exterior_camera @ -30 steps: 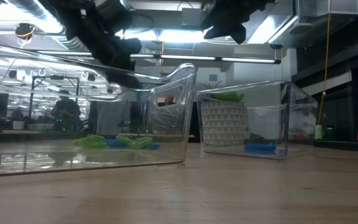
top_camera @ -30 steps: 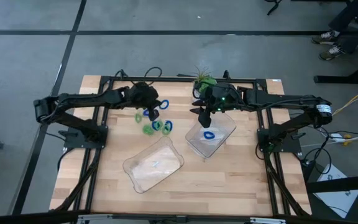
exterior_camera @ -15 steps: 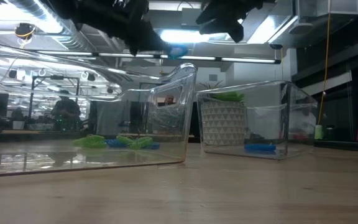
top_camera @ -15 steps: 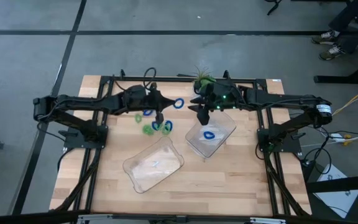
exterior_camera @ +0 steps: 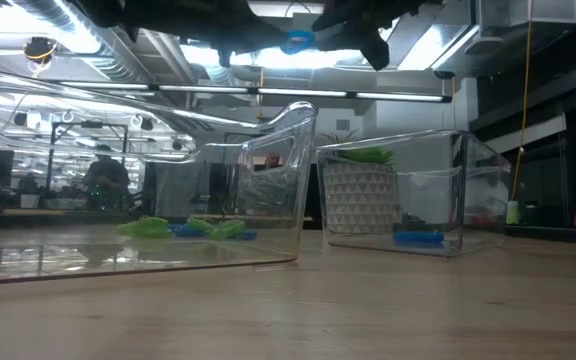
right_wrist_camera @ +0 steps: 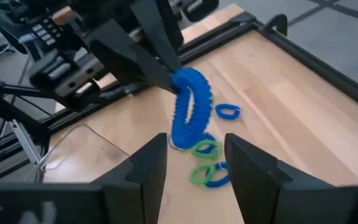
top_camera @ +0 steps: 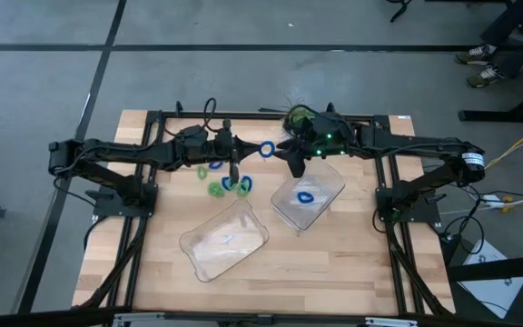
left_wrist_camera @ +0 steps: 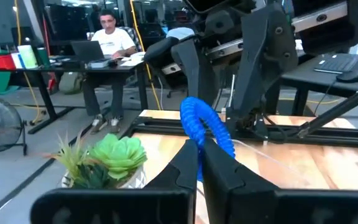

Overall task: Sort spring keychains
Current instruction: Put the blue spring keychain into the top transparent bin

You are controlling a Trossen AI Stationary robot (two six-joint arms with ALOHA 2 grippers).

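Observation:
A bright blue spring keychain (top_camera: 267,150) hangs in the air over the table's far middle, with my left gripper (top_camera: 253,151) shut on it and pointing level toward the table's right. My right gripper (top_camera: 295,169) stands open just right of it; in the right wrist view the coil (right_wrist_camera: 190,112) shows ahead of its two spread fingers, apart from them. Several green and blue spring keychains (top_camera: 226,184) lie loose on the wood below. One blue keychain (top_camera: 305,196) lies in the right clear tray (top_camera: 330,186). My left gripper pinches the blue coil's ring at one spot on its edge (left_wrist_camera: 197,138) between its two fingertips. The fingers come level from the table's left. The ring is held nearer flat than upright beyond the fingertips, lifted clear of the table.
A second clear tray (top_camera: 202,254) lies nearer the front, left of the first. A green potted plant (top_camera: 296,116) stands at the far edge behind my right arm. Black frame rails run along the table's sides. A person sits at a desk in the room beyond.
My left gripper has risen and swung toward the table's right, tipping from slanting down to level, and has carried the blue keychain up to my right gripper. My right gripper has stayed open and almost still.

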